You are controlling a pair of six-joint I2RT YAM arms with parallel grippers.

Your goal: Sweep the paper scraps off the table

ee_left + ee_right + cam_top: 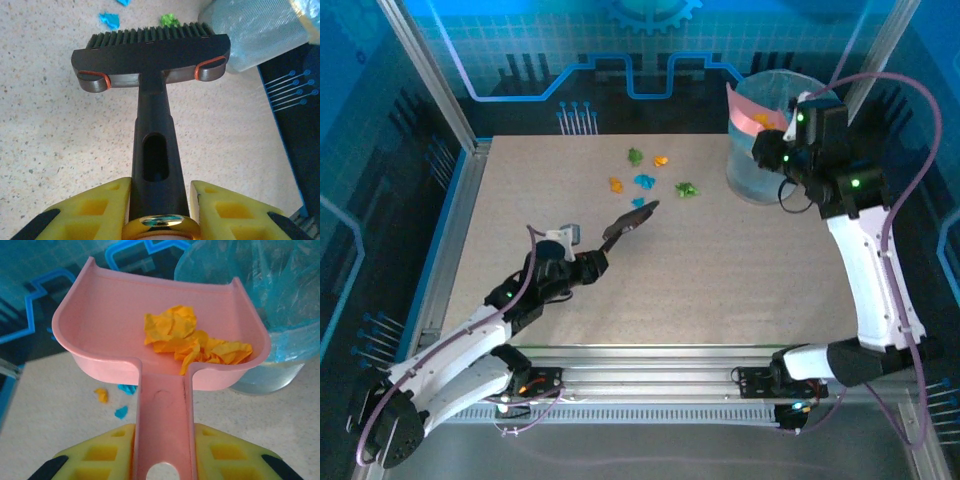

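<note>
Clamped on the pink dustpan, the right fingers should tip its orange scraps squarely over the blue bin, upper right; the left fingers grip the brush.

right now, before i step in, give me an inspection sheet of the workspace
surface: table, beige and speckled
job's things: loose scraps in orange, blue and green, grouped at the back middle; orange scraps lie in the dustpan, raised by the bin
clutter: nothing seen
claws: left claw shut on the brush handle, bristles near the loose scraps; right claw shut on the dustpan handle
cables: purple cable loops off the right arm, above the table
surroundings: blue printed walls, metal frame
</note>
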